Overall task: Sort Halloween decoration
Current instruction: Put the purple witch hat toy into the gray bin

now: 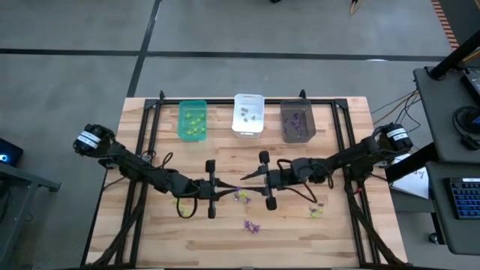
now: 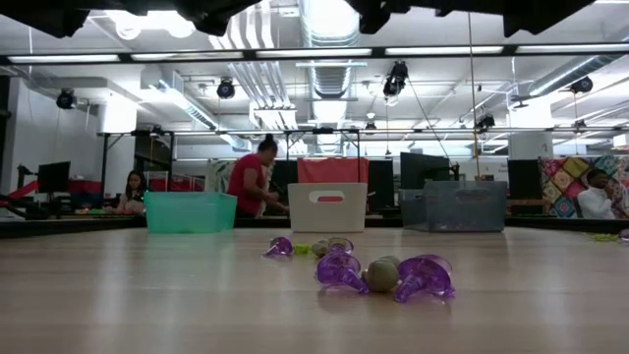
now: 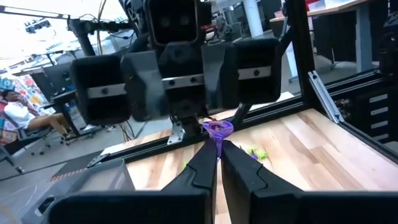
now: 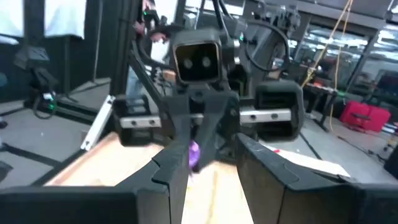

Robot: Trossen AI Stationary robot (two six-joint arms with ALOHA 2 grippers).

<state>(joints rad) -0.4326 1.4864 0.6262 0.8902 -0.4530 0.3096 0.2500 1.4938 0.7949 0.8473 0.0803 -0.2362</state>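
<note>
My left gripper [image 1: 235, 188] hangs over the middle of the table, shut on a small purple trinket [image 3: 217, 130]. My right gripper [image 1: 244, 178] faces it from the right, fingertips nearly meeting it, and stands open [image 4: 208, 167]. The purple trinket [image 4: 194, 152] shows just ahead of the right fingers; I cannot tell whether they touch it. More Halloween decoration lies on the wood: a purple and pale cluster [image 1: 241, 197], a purple pair [image 1: 252, 226] and a yellow-green piece [image 1: 316, 212]. The low view shows purple ones [image 2: 340, 270] and a greyish one [image 2: 382, 274]. My left gripper pinches the purple trinket's narrow lower stem [image 3: 218, 147] between its two fingertips. The flared top [image 3: 217, 127] sticks out past the tips. The fingers lie about level and come from the table's left. The trinket is lifted clear of the table.
Three bins stand in a row at the far edge: green [image 1: 193, 120], white [image 1: 248, 114] and dark grey [image 1: 298, 121], each with small pieces inside. A black frame [image 1: 150, 127] runs along the table's sides. People show in the room beyond.
</note>
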